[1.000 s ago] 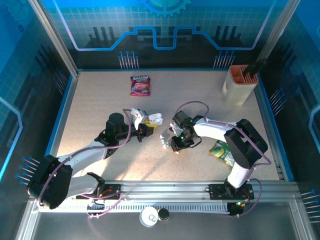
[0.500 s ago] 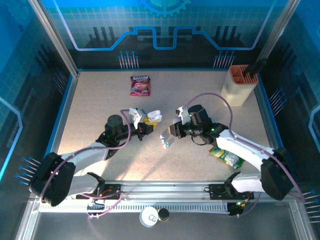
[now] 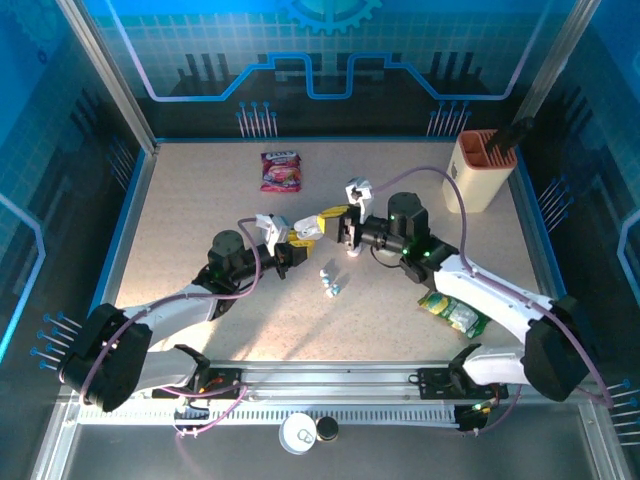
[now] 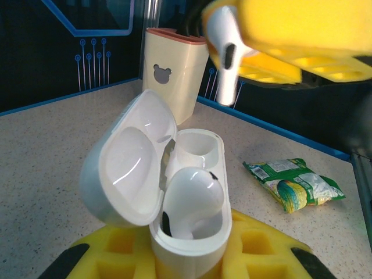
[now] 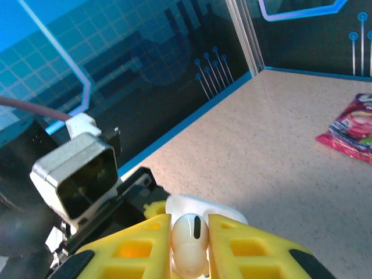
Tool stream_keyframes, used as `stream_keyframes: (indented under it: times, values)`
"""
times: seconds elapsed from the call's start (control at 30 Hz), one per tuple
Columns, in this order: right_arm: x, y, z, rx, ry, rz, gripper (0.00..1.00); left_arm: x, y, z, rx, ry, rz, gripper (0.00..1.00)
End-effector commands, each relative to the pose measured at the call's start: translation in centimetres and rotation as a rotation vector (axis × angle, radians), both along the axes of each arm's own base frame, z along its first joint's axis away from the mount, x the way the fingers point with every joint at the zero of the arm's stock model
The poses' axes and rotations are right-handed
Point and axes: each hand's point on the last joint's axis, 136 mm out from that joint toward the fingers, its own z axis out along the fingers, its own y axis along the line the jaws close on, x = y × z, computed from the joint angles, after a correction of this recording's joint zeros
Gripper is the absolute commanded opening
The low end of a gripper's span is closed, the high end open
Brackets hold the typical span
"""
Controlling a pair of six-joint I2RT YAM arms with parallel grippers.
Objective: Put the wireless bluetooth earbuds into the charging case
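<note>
Over the counter (image 3: 190, 200), my left hand (image 3: 293, 247) clamps the open charging case (image 4: 192, 200) upright — one bay empty — so my right hand (image 3: 344, 230), pinching an earbud (image 4: 225, 55) stem-down, can seat it.

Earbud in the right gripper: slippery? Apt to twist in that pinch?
Likely slippery: the earbud is glossy and rounded, pinched by the right gripper's yellow pads. Probably light and stiff: it juts straight from the pads, unbent. It may pivot if it catches the charging case rim.

L claw (image 3: 296, 243) w/ case (image 3: 310, 229) faces R claw (image 3: 333, 217).
</note>
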Motion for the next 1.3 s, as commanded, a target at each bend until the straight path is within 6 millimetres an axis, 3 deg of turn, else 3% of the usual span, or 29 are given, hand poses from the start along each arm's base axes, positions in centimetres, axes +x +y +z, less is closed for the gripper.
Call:
stream_keyframes:
  times: [0.0,0.4,0.43,0.67,1.0,1.27]
  values:
    - [0.6,1.0,3.5,0.092,-0.066,0.043,0.2,-0.4,-0.2,0.6,-0.021,-0.024,-0.01,0.09]
    - [1.4,0.8,0.5,0.049,-0.014,0.003,0.2,0.1,0.2,1.8,-0.03,-0.063,0.025,0.1]
    - [1.2,0.6,-0.9,0.03,0.007,-0.003,0.19,0.1,0.2,1.7,-0.031,-0.061,0.029,0.1]
    - [1.3,0.3,-2.6,-0.001,0.034,-0.015,0.19,0.4,0.2,1.9,-0.045,-0.056,0.039,0.09]
    - [1.3,0.2,-3.5,-0.036,0.038,-0.025,0.23,0.9,0.4,2.0,-0.055,-0.04,0.064,0.09]
    - [0.4,0.9,-2.9,-0.068,0.018,-0.001,0.28,1.2,0.1,1.6,-0.052,-0.022,0.061,0.09]
